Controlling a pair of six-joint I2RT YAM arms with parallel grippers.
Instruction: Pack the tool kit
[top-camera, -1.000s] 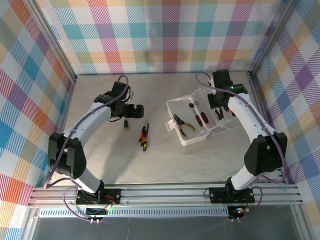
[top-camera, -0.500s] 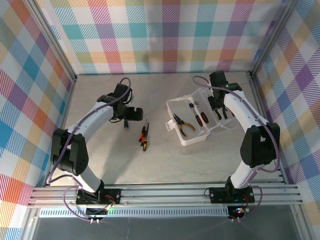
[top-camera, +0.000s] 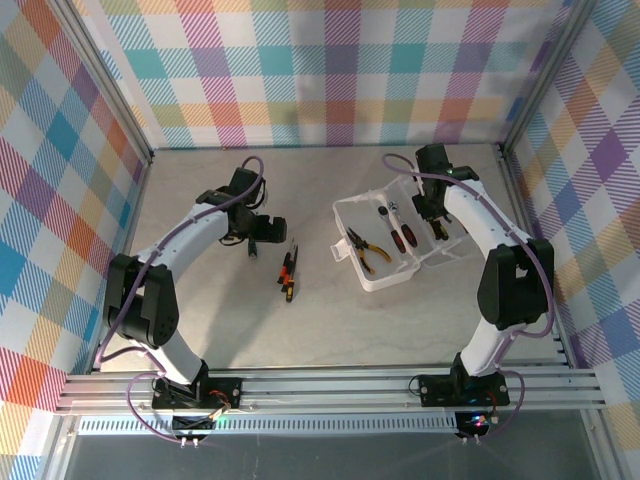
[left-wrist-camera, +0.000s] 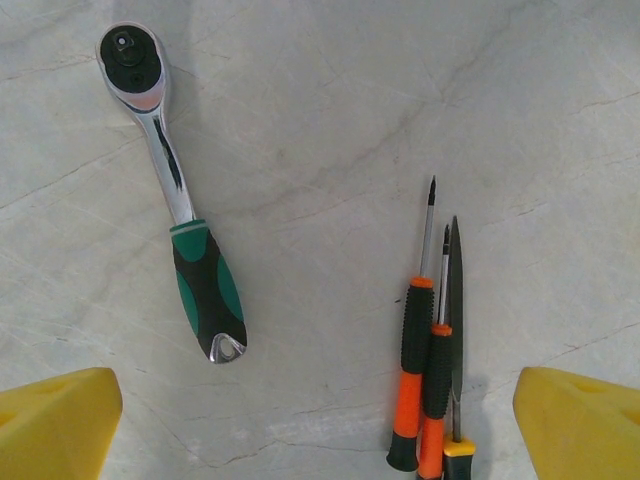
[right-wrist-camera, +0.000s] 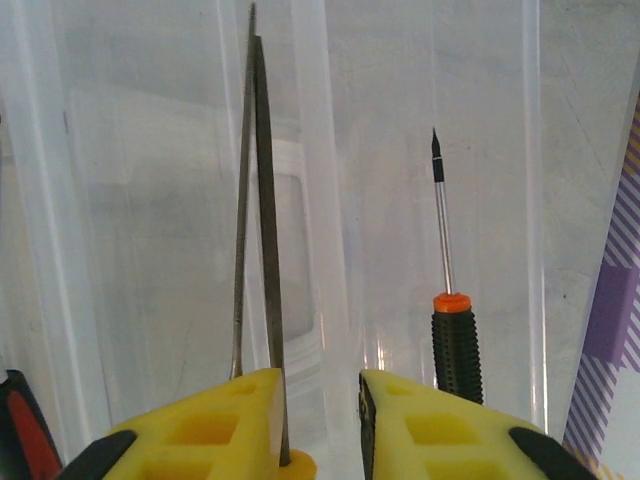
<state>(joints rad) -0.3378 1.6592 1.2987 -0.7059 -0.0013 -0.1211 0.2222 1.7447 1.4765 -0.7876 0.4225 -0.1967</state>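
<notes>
The tool kit's translucent white box (top-camera: 345, 208) lies open at mid-right, with yellow-handled pliers (top-camera: 362, 250) and red-handled tools (top-camera: 398, 238) in it. My right gripper (top-camera: 432, 212) hangs over its far half. In the right wrist view the right gripper (right-wrist-camera: 320, 420) stands slightly open. A thin metal blade (right-wrist-camera: 262, 200) with a yellow-orange handle end lies below its left finger (right-wrist-camera: 215, 425). An orange-and-black screwdriver (right-wrist-camera: 452, 330) lies to the right. My left gripper (left-wrist-camera: 320, 440) is wide open above the table, with orange-and-black screwdrivers (left-wrist-camera: 415, 370) between its fingers.
A green-and-black-handled ratchet (left-wrist-camera: 185, 230) lies on the table left of the screwdrivers. A flat blade with a yellow handle (left-wrist-camera: 455, 330) lies against them. Plaid walls and a metal frame enclose the table (top-camera: 200, 320).
The right gripper's jaws have parted from shut, and that arm moved lower. The left arm crept a little toward the loose screwdrivers.
</notes>
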